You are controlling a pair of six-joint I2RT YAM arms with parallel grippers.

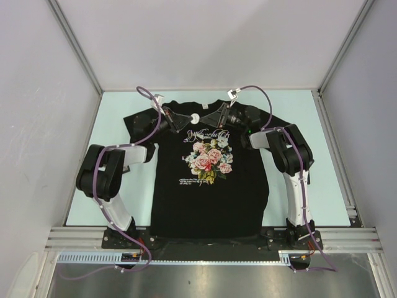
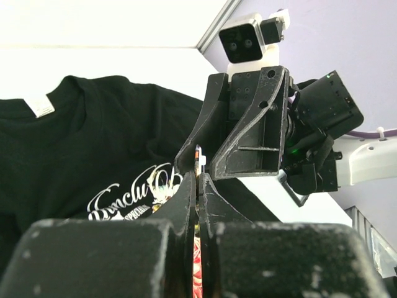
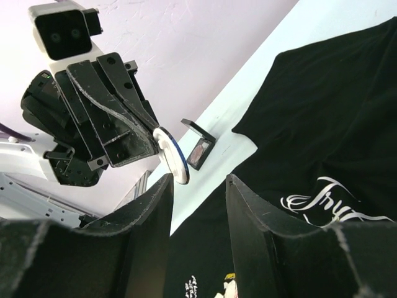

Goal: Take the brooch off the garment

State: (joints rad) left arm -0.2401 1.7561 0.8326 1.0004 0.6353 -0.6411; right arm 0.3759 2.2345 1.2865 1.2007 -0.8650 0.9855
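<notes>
Two arms are reaching in the top view over a black T-shirt (image 1: pixel 211 198), which is lying flat and print-up on the pale green table (image 1: pixel 298 112). The left gripper (image 1: pixel 184 122) and the right gripper (image 1: pixel 211 118) are facing each other over the neckline. A small round white brooch (image 1: pixel 195 117) is sitting between them, just above the cursive lettering.

In the left wrist view, the left fingers are pressing together on the brooch's thin edge, which is standing upright at their tips. The right gripper is hovering just beyond it.

In the right wrist view, the right fingers are standing moderately apart, gripping nothing. The left gripper is pinching the white, blue-rimmed disc; it is held in the air, clear of the cloth. A small black-framed square piece (image 3: pixel 198 146) is lying on the table beyond the shirt's edge.
</notes>
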